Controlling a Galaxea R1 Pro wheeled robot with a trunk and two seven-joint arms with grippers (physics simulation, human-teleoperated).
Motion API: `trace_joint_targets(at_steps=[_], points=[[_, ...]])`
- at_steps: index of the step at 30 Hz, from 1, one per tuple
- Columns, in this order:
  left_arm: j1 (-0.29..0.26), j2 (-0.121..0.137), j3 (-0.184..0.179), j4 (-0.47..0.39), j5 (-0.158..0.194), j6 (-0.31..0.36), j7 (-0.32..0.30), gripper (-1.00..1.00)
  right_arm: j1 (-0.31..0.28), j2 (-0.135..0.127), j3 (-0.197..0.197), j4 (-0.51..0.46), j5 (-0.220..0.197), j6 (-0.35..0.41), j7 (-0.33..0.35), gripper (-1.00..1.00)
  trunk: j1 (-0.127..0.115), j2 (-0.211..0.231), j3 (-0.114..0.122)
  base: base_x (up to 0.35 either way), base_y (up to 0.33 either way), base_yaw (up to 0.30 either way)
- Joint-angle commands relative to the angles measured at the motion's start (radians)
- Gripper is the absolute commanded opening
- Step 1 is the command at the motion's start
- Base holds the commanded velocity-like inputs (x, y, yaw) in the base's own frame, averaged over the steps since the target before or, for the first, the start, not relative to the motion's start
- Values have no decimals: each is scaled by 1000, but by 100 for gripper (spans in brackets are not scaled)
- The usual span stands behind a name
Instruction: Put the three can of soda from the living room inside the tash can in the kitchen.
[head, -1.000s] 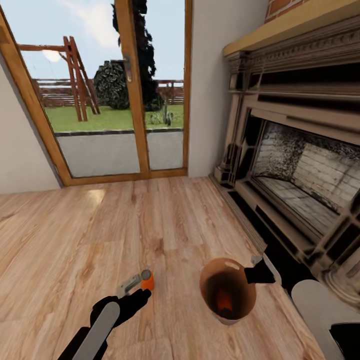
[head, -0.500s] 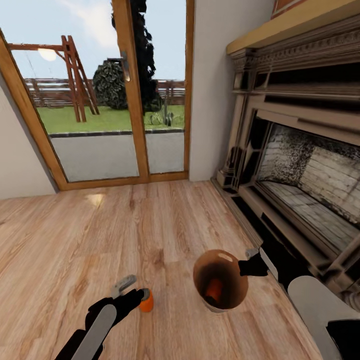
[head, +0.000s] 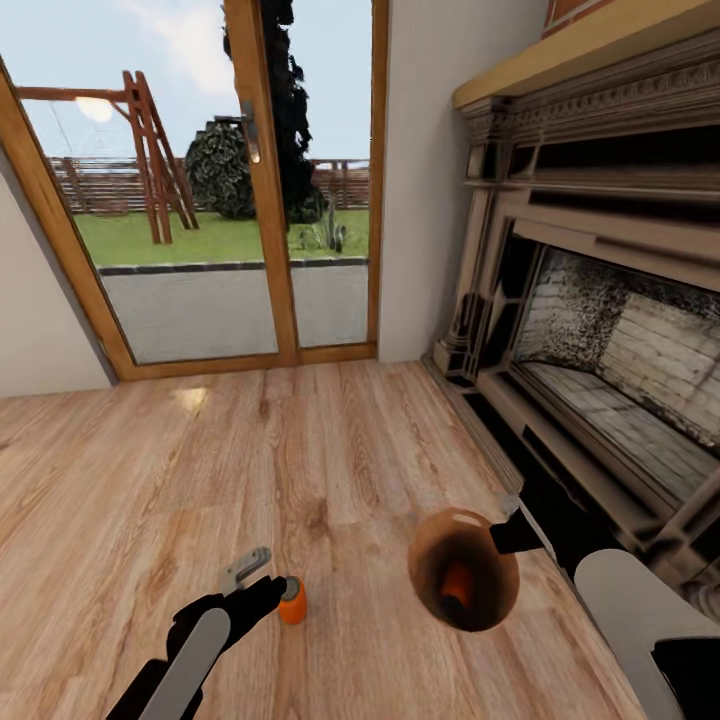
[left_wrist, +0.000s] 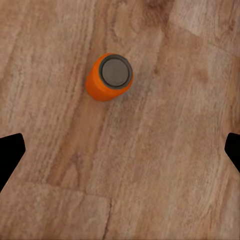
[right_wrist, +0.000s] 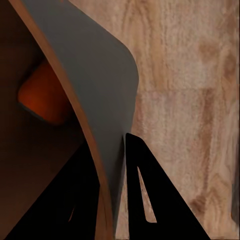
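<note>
Right gripper (head: 505, 535) clamped on rim of bucket (head: 465, 570), held tilted off the wood floor (head: 330, 450) to carry it; one orange can (head: 457, 583) inside. Left gripper (head: 262, 580) spread apart beside second orange can (head: 291, 601), upright on floor, likely next pick.

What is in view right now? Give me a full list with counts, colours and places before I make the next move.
Soda can: one, orange, upright on the floor, just ahead of the left gripper, not held.
Soda can in bucket: one, orange, inside the trash can.
Trash can: one, dark grey outside, brown inside, tilted, rim held by the right gripper.
Floor: warm wood planks.
Glass doors: wood-framed, garden beyond.
Fireplace: one, on the right.
Left gripper: open, over the floor can.
Right gripper: shut on the trash can's rim.
</note>
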Motion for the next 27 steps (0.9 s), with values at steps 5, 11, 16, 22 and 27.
trace_joint_targets(at_steps=[5,11,16,22,27], points=[[1,15,-3,-29,6,-6,-3,100,-27,-17,-6,17,19,22,-4,-100,0,0,0,0,0,0],[3,18,-1,-45,5,-8,-3,100,-46,-19,-8,17,-228,41,-86,-100,0,0,0,0,0,0],[3,18,-3,-45,5,-8,-3,100,-44,-16,-52,-33,-235,41,-233,-100,0,0,0,0,0,0],[3,16,-8,-30,3,-8,-3,100,-66,-2,-134,-51,-236,41,-260,-100,0,0,0,19,-16,0],[3,14,-9,-16,2,-10,-4,100,-116,20,-270,-73,-237,41,-270,-100,0,0,0,191,-163,0]])
